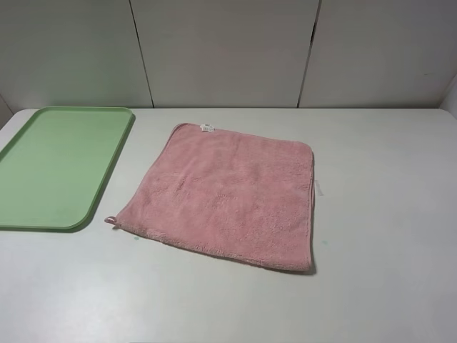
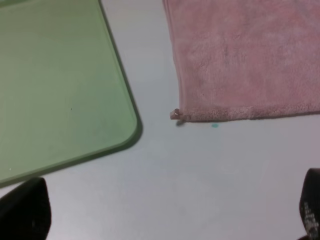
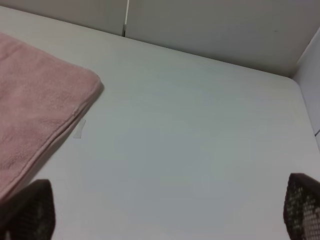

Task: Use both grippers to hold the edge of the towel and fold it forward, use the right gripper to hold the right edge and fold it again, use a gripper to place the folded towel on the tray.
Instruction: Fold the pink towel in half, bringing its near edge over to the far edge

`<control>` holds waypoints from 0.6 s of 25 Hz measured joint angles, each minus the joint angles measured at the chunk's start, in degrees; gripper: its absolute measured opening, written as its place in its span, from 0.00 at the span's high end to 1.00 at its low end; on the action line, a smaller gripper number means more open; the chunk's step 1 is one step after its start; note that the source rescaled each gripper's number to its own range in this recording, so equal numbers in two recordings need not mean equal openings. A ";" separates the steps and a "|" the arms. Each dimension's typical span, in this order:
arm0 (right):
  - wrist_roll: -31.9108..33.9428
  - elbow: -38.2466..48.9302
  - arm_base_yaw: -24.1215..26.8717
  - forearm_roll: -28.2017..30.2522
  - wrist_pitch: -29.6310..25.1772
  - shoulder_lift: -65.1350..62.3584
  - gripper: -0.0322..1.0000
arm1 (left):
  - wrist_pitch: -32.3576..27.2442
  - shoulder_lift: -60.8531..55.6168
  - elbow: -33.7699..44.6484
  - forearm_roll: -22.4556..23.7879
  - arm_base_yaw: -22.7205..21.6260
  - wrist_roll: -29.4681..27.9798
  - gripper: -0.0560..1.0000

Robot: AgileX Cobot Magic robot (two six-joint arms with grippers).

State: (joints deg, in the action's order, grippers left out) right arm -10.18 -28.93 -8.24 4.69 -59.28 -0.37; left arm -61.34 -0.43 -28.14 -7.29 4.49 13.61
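The pink towel lies flat and unfolded on the white table, turned slightly askew. A white tag sits on its far edge and a small loop at its near left corner. The light green tray rests to its left, a narrow strip of table between them. Neither gripper shows in the exterior high view. My left gripper hangs open above bare table, just short of the towel's near hem, the loop and the tray's corner. My right gripper is open over bare table beside the towel's right edge.
A small clear strip lies on the table just right of the towel. A tiny teal mark sits by the near hem. White wall panels stand right behind the table's far edge. A side wall bounds the right end.
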 joint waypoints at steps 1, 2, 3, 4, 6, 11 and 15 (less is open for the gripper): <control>0.00 0.00 0.00 0.00 0.00 0.00 0.00 | 0.00 0.00 0.00 0.00 0.00 0.00 0.00; 0.00 0.00 0.00 0.00 0.00 0.00 0.00 | 0.00 0.00 0.00 0.00 0.00 0.00 0.00; 0.00 0.00 0.00 0.00 0.00 0.00 0.00 | 0.00 0.00 0.00 0.00 0.00 0.00 0.00; 0.00 0.00 0.00 0.00 0.00 0.00 0.00 | 0.00 0.00 0.00 0.00 0.00 0.00 0.00; 0.00 0.00 0.00 0.00 0.00 0.00 0.00 | 0.00 0.00 0.00 0.00 0.00 0.00 0.00; 0.00 0.00 0.00 0.00 0.00 0.00 0.00 | 0.00 0.00 0.00 0.00 0.00 0.00 0.00; 0.00 0.00 0.00 0.00 0.00 0.00 0.00 | 0.00 0.00 0.00 0.00 0.00 0.00 0.00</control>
State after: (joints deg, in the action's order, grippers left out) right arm -10.18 -28.93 -8.24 4.69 -59.28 -0.37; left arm -61.34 -0.43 -28.14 -7.29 4.49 13.61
